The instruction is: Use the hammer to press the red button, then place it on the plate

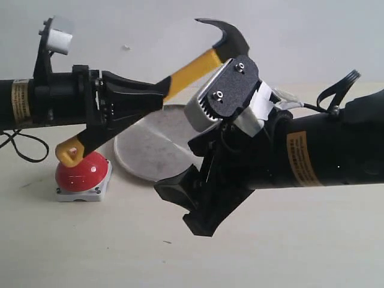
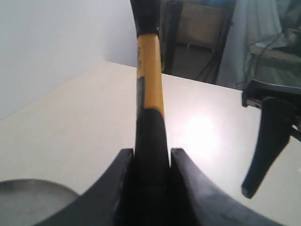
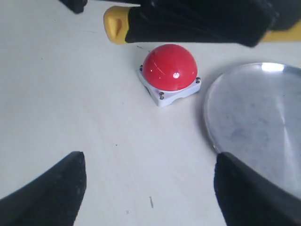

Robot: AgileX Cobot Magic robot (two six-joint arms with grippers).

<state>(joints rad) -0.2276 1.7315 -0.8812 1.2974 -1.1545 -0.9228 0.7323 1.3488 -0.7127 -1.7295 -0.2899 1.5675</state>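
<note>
Right tool [image 1: 177, 209] spread near plate [image 1: 147, 147] rim; left tool [image 2: 151, 153] tight on hammer [image 1: 192, 69] by red button [image 1: 81, 171]

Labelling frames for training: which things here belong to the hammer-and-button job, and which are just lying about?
Job: hammer, red button, plate, left tool gripping the hammer.
Lying about: black cable on the table; right tool, open and empty.

The hammer [image 1: 192, 69] slants head-up (yellow looped end low over the red button [image 1: 81, 174]); the silver plate [image 1: 144, 150] lies just beside the button.
</note>
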